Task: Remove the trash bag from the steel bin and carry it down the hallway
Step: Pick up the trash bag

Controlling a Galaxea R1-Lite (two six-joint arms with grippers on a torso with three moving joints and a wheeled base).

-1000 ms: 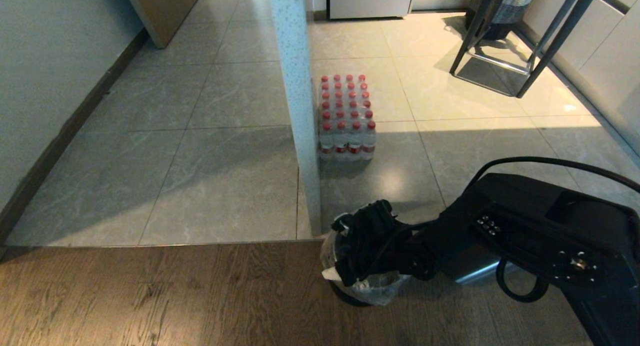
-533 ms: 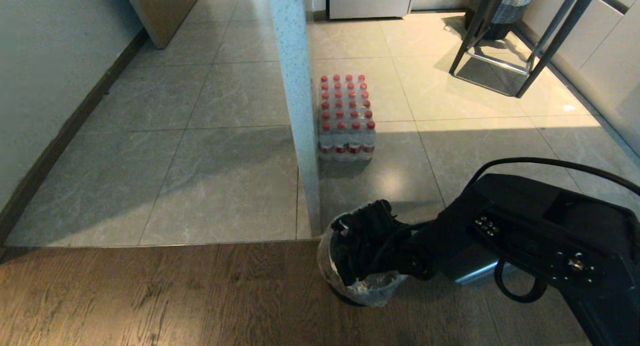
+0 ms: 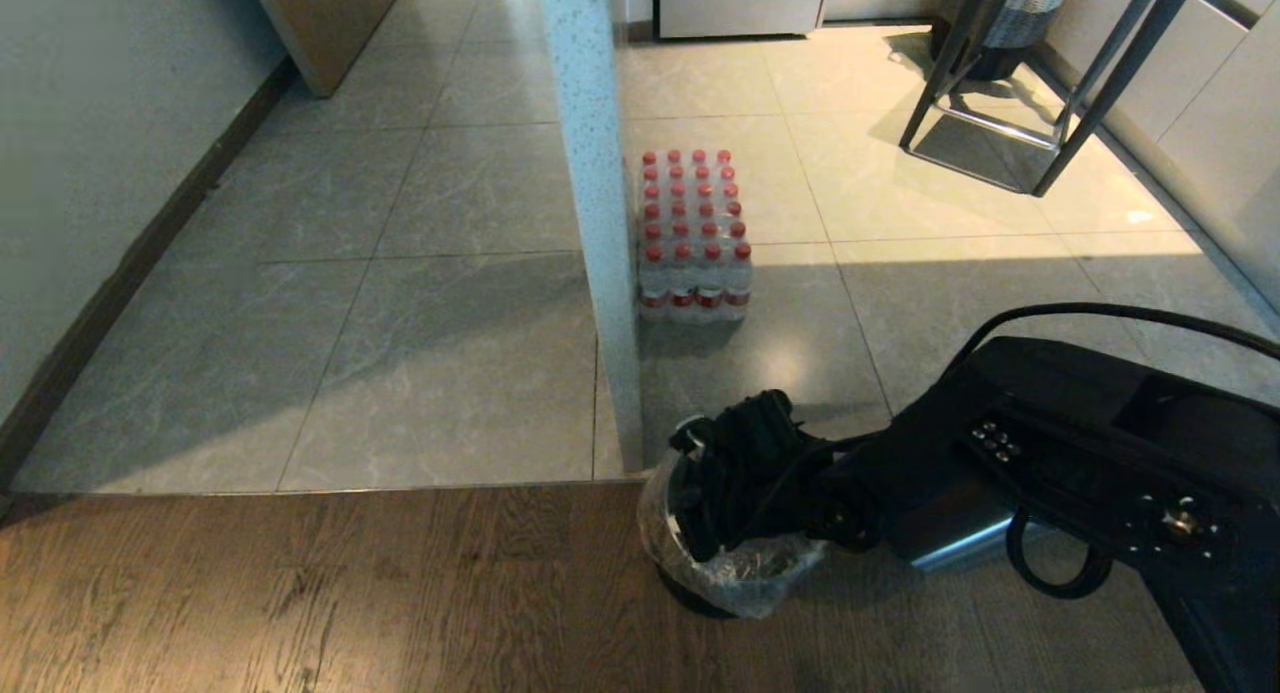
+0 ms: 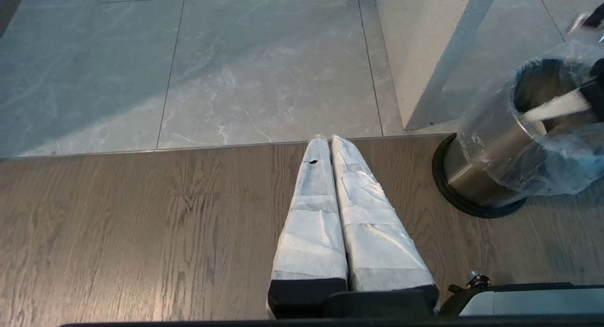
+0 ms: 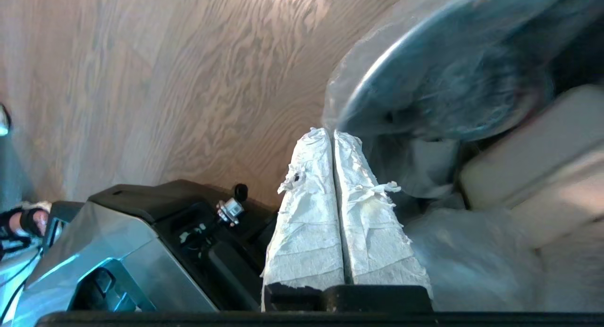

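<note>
With your right gripper (image 5: 334, 131) pinched shut on the trash bag (image 3: 740, 576) at the steel bin (image 4: 476, 185) rim, the bag still lines the bin, so lift upward.

No text, brand, number or sign can be read in any of the views. The pack of red-capped bottles (image 3: 694, 235) on the tiled floor carries red label bands, but whatever is printed on them is too small to make out
</note>
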